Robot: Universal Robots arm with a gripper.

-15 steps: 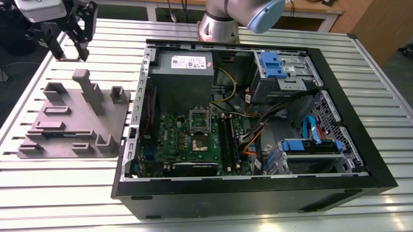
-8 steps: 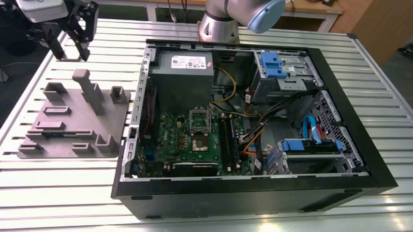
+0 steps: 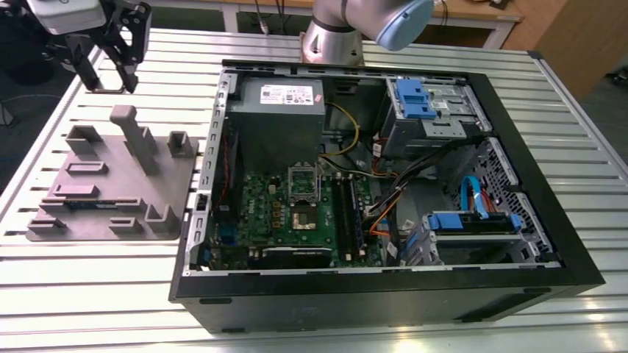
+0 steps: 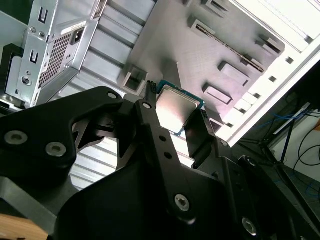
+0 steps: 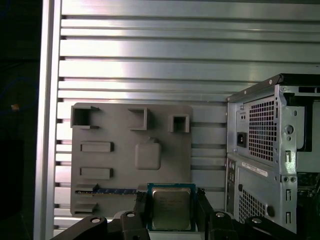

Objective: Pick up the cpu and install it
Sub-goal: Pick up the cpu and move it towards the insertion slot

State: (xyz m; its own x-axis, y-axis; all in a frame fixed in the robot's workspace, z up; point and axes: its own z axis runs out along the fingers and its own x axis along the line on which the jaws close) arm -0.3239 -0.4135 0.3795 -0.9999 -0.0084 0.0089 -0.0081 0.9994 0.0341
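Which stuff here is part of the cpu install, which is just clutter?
Job: cpu, held in the gripper; motherboard socket in the open computer case.
Lying about: grey holder tray, memory stick in it, power supply, blue drive cages.

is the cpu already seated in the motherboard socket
No, in the first wrist view the cpu is clamped between the fingers of the gripper over the grey parts tray, outside the computer case.

The cpu (image 4: 176,111) (silver top, green rim) in the pincer (image 4: 173,108), grey tray (image 4: 200,45) behind.
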